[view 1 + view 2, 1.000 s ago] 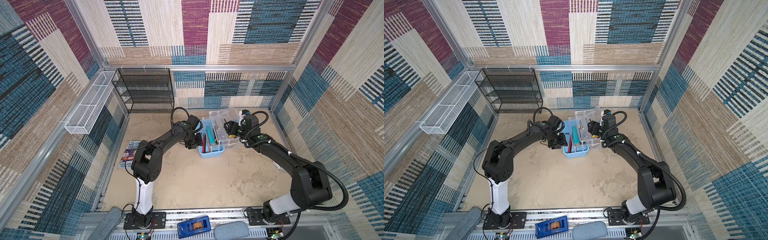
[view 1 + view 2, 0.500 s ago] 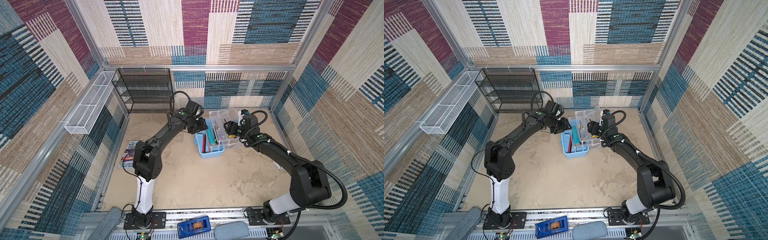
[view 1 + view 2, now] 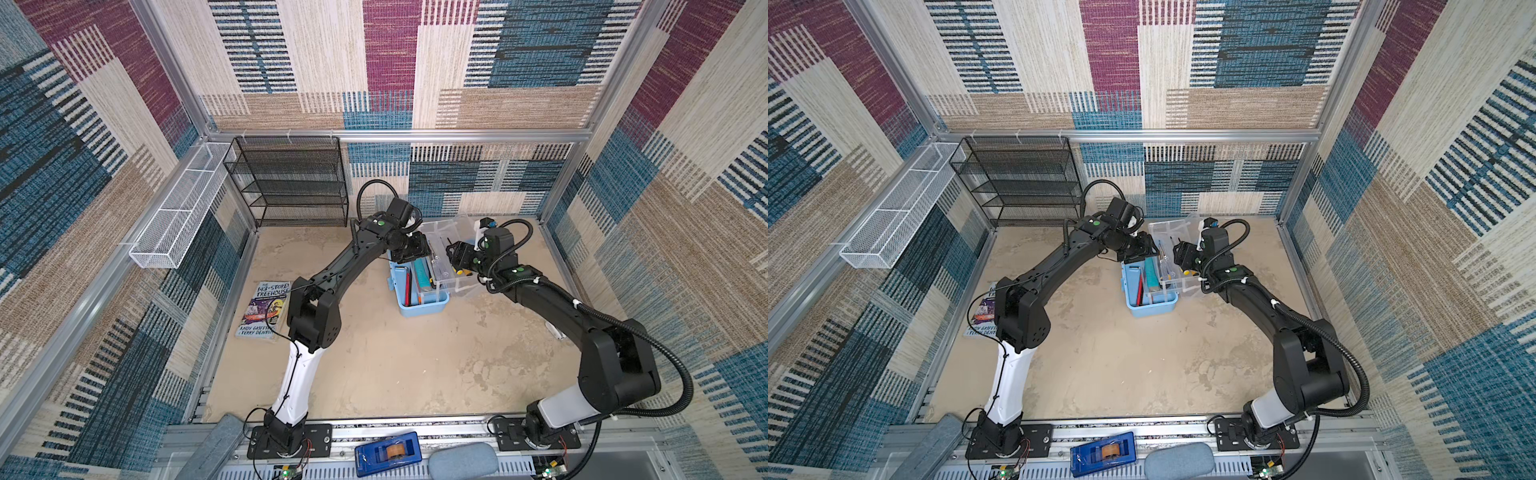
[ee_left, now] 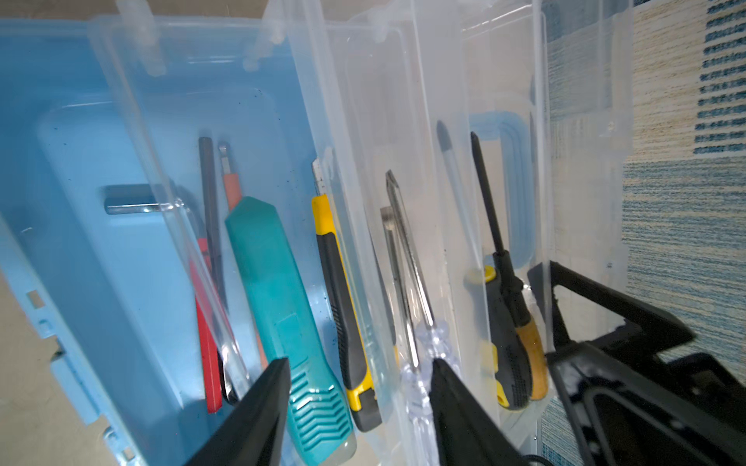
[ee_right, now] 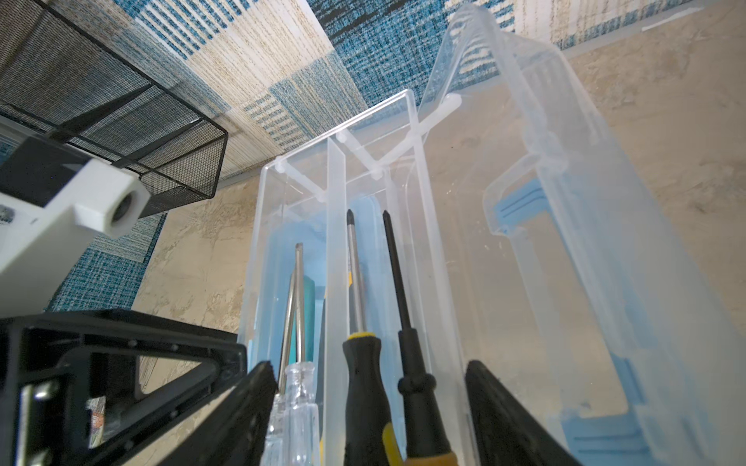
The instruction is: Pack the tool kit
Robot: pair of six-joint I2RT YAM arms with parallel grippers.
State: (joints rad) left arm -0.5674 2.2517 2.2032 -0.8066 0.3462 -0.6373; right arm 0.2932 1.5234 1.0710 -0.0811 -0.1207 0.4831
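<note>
The left gripper (image 4: 360, 363) hangs over the case, jaws well apart and gripping nothing. Beneath it a teal knife (image 4: 282, 302), a yellow-black knife (image 4: 343, 302), a red strip (image 4: 208, 343) and a hex key (image 4: 137, 203) lie on the pale blue floor. The right gripper (image 5: 369, 365) straddles the clear tray (image 5: 337, 201), one finger outside each long wall; whether they press on it I cannot tell. The tray holds two clear-handled screwdrivers (image 5: 298, 387), a black-yellow one (image 5: 363, 383) and a slim black one (image 5: 397, 282). The clear lid (image 5: 605, 201), with its blue handle (image 5: 520, 210), stands open at the case's 3 o'clock. In both top views the case (image 3: 419, 309) (image 3: 1152, 309) sits toward the table's (image 3: 374, 374) 12 o'clock, with a book (image 3: 264, 309) at its 9.
</note>
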